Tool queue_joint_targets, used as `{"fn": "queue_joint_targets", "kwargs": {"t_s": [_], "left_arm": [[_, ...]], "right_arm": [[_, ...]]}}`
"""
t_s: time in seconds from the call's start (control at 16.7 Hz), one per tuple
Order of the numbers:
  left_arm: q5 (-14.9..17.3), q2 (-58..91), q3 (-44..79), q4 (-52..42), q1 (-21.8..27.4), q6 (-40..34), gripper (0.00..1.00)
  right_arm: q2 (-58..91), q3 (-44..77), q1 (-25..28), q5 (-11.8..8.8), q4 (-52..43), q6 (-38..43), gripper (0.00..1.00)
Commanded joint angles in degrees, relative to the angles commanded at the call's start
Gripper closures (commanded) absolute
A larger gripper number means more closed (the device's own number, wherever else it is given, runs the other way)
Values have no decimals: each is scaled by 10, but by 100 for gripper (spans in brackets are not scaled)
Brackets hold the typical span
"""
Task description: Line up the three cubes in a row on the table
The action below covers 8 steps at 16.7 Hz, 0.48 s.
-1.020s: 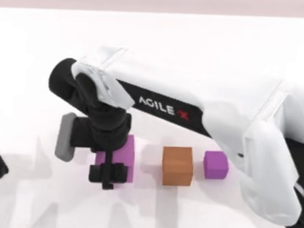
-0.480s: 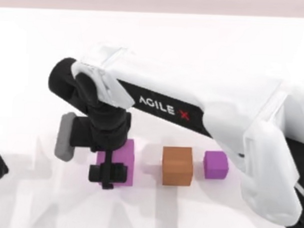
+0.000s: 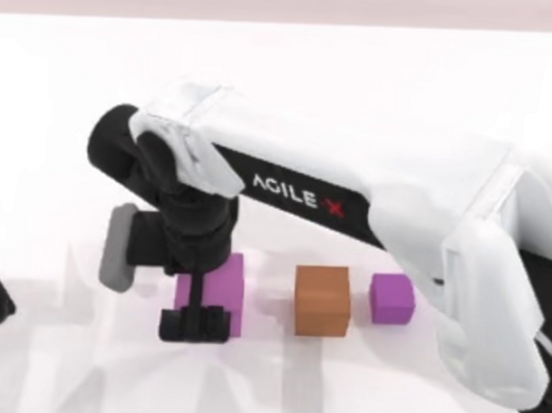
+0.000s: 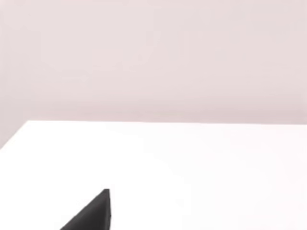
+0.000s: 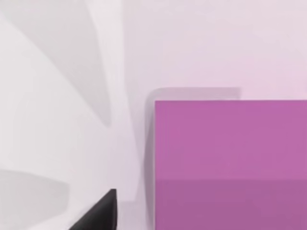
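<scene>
Fingers of my right gripper [image 3: 195, 323] look spread around the large purple cube [image 3: 221, 282], so I should lift straight up without nudging it.

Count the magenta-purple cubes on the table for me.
2. The larger magenta-purple cube sits at the row's left end under the right gripper; the small magenta-purple cube is at the right end.

The top camera looks down at an angle on the table [image 3: 289, 80] and sees my right arm and all three cubes in a row. My right wrist camera is very near the larger magenta-purple cube [image 5: 230, 163], which the top view shows also [image 3: 220, 291]. My left wrist camera faces across the bare table toward a far wall.
</scene>
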State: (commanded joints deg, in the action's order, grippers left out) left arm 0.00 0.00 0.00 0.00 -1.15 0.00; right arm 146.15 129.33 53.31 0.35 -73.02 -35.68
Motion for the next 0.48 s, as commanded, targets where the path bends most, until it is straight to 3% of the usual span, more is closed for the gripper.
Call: {"fn": "queue_joint_targets", "kwargs": {"t_s": [0.48], "left_arm": [[0, 0, 0, 0, 0, 0, 0]], "right_arm": [[13, 65, 1, 0, -54, -1, 0]]}}
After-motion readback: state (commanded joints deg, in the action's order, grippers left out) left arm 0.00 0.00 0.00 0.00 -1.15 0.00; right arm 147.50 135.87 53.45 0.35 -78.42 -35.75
